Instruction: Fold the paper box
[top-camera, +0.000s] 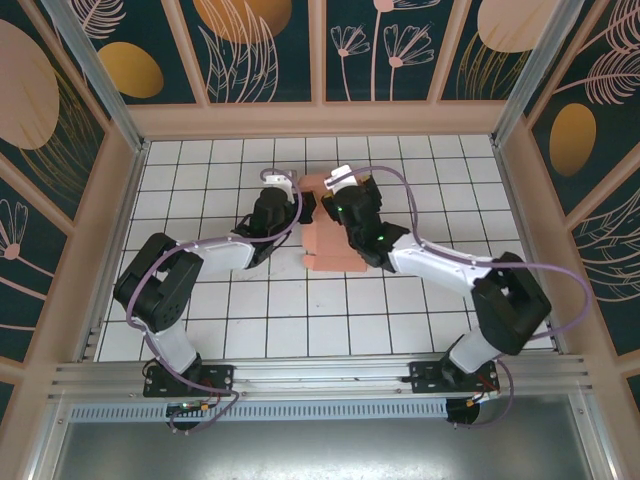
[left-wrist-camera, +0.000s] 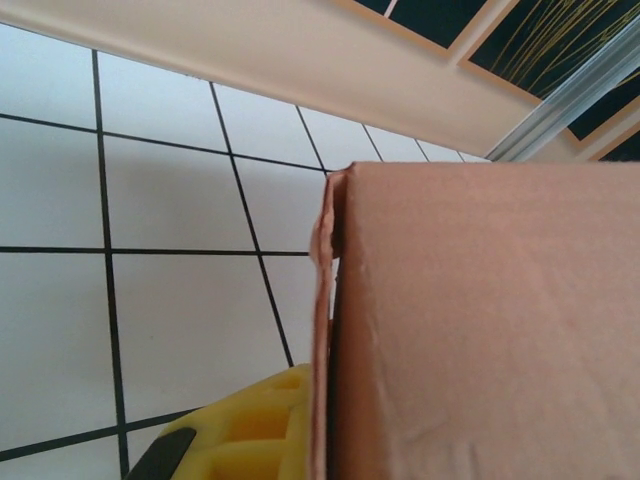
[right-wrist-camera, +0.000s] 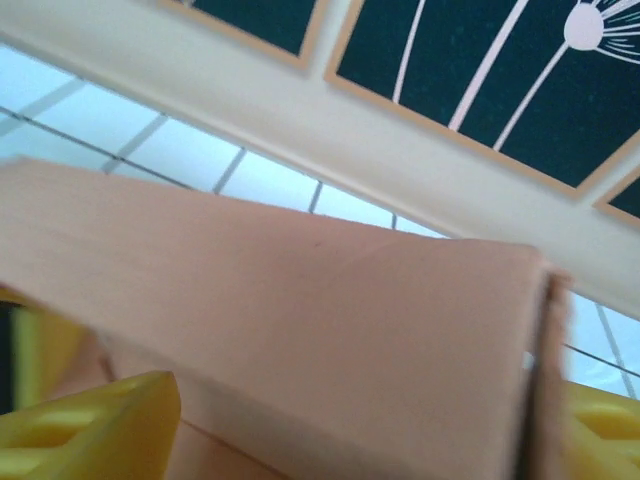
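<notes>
Box (top-camera: 330, 250) sits mid-bench (top-camera: 200, 300); left gripper (top-camera: 299, 206) is closed, pinching its side wall, and right gripper (top-camera: 336, 197) is open, straddling its far end.

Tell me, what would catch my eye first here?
A salmon-pink paper box stands in the middle of the white tiled table, and two black arms meet over it. The left gripper and right gripper flank its far end, one on each side. Dark panels painted with flowers wall the scene.
</notes>
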